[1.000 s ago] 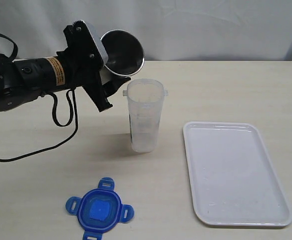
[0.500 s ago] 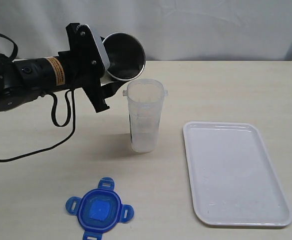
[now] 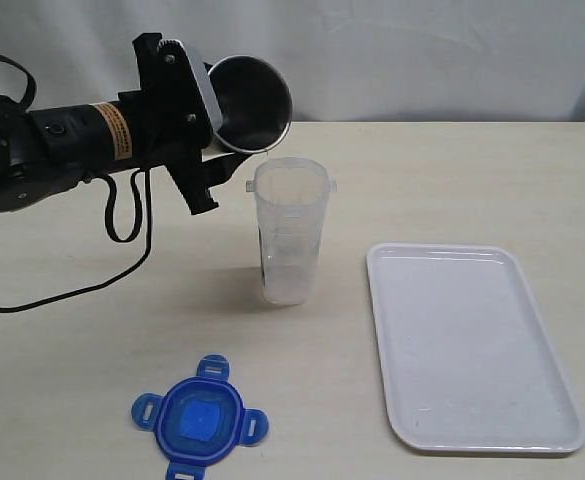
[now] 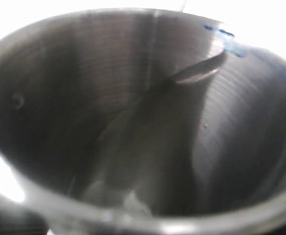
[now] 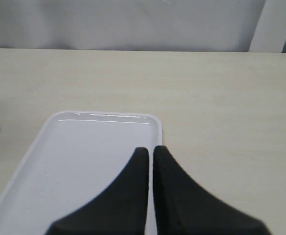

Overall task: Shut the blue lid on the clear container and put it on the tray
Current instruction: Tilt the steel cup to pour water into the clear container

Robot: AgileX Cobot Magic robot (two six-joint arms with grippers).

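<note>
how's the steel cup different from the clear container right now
The steel cup is opaque, dark metal; the clear container is translucent plastic. The steel cup is held off the table in the left pincer, tipped on its side with its mouth over the clear container's rim, while the clear container stands upright on the table. The steel cup looks shorter and wider, the clear container taller and narrower. Both are open-topped.

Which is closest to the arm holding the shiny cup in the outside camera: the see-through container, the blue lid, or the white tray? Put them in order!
From the left gripper:
1. clear container, right beside it.
2. blue lid, front edge of table.
3. tray, far right.
</note>
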